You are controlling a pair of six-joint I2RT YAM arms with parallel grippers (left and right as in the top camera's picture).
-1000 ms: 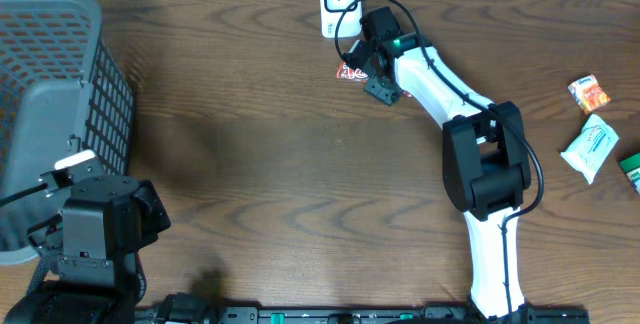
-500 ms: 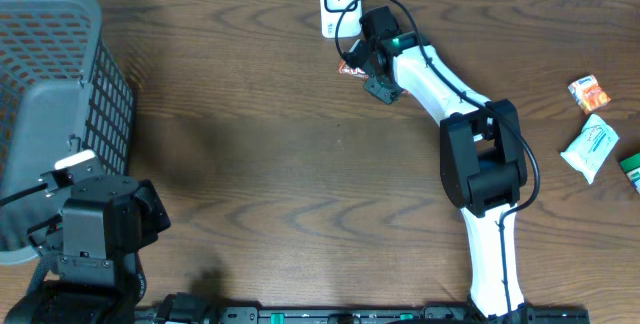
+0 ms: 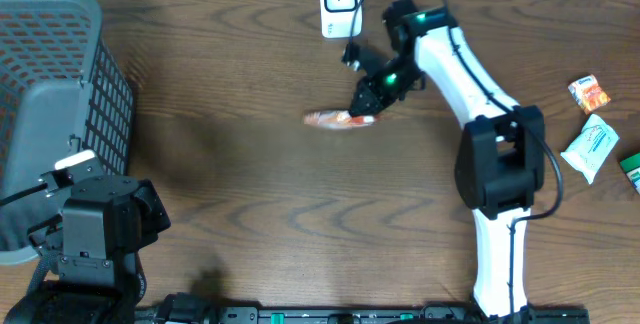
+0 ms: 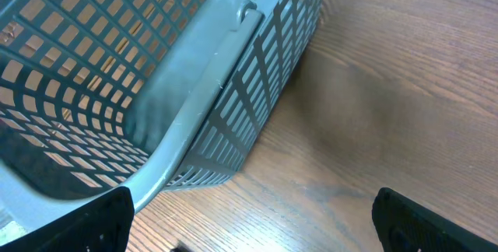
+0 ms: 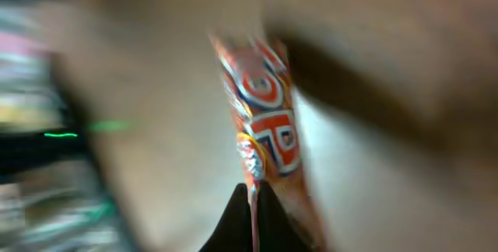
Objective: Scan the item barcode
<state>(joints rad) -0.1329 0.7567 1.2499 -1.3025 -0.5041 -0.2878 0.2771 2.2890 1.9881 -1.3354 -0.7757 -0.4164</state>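
Note:
The item is an orange and red snack packet [image 3: 333, 120] hanging over the table below and slightly left of the white barcode scanner [image 3: 340, 2], which stands at the far edge. My right gripper [image 3: 366, 103] is shut on the packet's right end. In the blurred right wrist view the packet [image 5: 265, 120] stretches away from the gripper [image 5: 254, 199], pinched by its sealed edge between the black fingertips. My left gripper [image 4: 253, 225] is open and empty at the near left, beside the basket; no barcode is visible.
A grey mesh basket [image 3: 50, 104] fills the left side, its rim [image 4: 204, 96] close in front of the left gripper. At the right edge lie a small orange packet [image 3: 589, 93], a white packet [image 3: 589, 149] and a green item [image 3: 631, 169].
The right gripper closed on the packet beside the scanner, then swung it away from the scanner toward the near left. The left arm has not moved.

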